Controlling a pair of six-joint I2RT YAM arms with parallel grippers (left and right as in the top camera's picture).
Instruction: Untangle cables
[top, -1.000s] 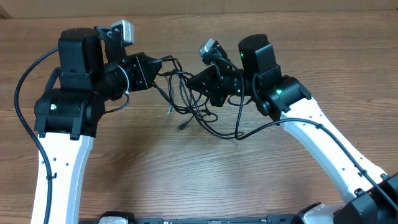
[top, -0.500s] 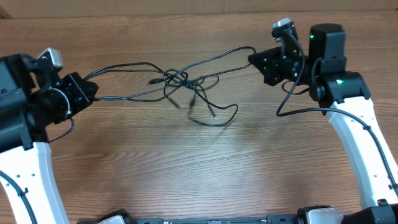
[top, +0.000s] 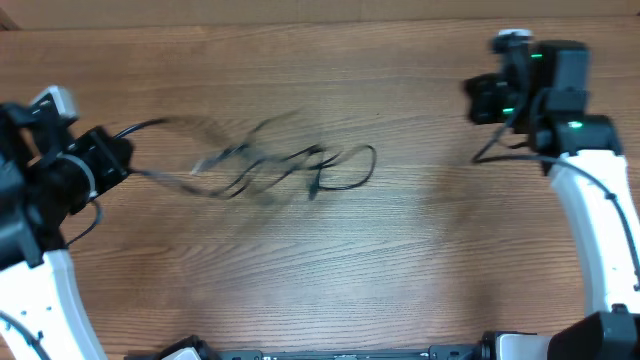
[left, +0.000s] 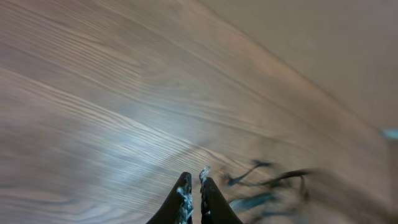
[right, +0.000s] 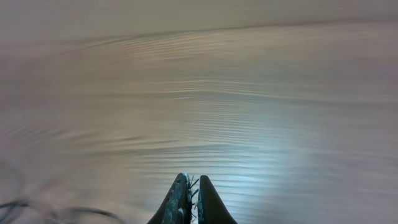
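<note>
The left gripper is pinching a strand of the blurred cables above the table. The right gripper is sitting closed, well apart, holding nothing.

The cables hang above the table left of centre, over its far half, strung out sideways between the two grippers. Their left end runs up to the left gripper, which stands at the table's left edge. The right gripper stands toward the far right corner, well apart from the cables' right-hand loop.
</note>
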